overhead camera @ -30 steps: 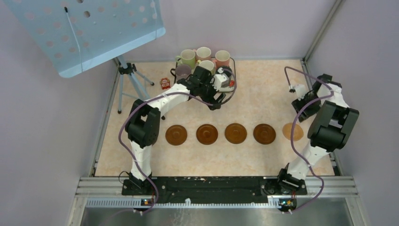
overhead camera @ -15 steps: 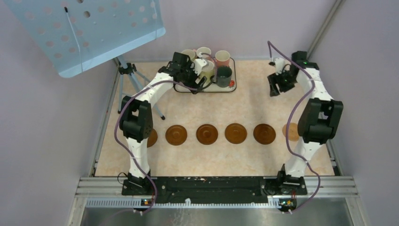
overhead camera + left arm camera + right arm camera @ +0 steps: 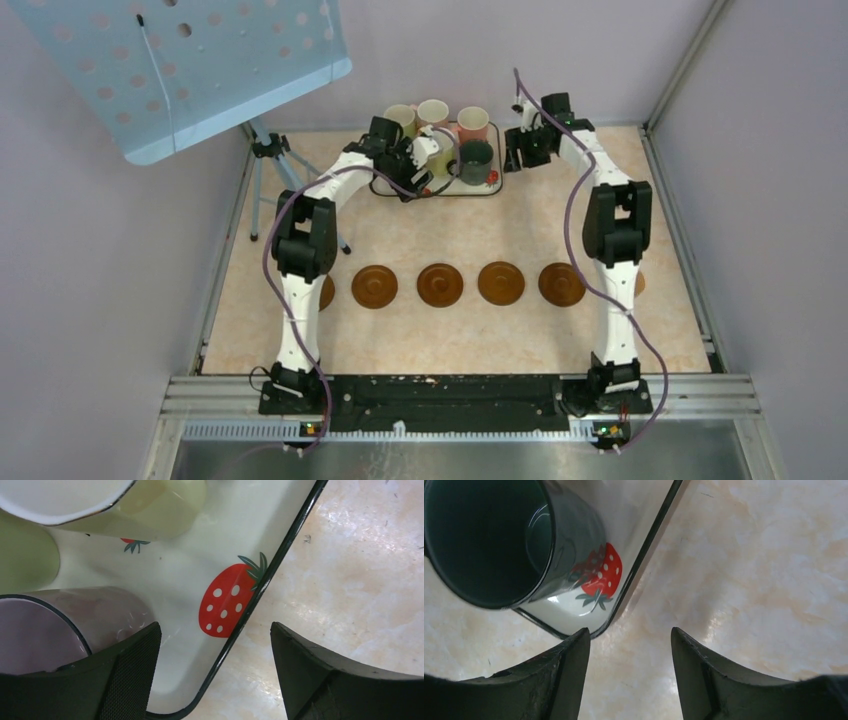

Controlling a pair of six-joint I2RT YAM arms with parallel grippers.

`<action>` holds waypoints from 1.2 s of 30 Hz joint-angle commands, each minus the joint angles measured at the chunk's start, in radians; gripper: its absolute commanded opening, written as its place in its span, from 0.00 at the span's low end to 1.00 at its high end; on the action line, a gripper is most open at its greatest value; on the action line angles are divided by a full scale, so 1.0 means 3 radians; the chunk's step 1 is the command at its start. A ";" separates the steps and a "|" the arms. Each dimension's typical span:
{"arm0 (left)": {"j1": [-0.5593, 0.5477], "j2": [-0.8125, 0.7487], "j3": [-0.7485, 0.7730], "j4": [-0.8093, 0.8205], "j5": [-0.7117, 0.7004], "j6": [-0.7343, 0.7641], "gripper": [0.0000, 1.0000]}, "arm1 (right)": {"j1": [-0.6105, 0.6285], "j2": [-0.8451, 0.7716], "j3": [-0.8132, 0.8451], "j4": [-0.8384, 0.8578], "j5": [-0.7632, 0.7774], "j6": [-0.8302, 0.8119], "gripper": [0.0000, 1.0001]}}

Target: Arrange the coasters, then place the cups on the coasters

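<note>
Overhead only, coasters (image 3: 440, 284); close-up, perhaps purple-grey cup (image 3: 75, 625).

Cups (image 3: 433, 110) bunched in tray (image 3: 465, 188), far middle of table (image 3: 450, 340). Coasters (image 3: 440, 285) in a left-right row nearer, well apart from tray. Tripod (image 3: 268, 150) left of tray.

Six coasters (image 3: 440, 285) lie in a single row, four in full view and two partly hidden. One tray (image 3: 470, 190) holds the cups (image 3: 472, 122). Five cups show from above, and the left wrist view adds a sixth, a purple-grey cup (image 3: 30, 635).
</note>
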 commanded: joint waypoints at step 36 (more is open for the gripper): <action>-0.0106 -0.0070 -0.0372 -0.0364 0.0491 0.0406 0.28 | 0.0171 0.0195 -0.0361 0.0072 0.0492 0.0528 0.07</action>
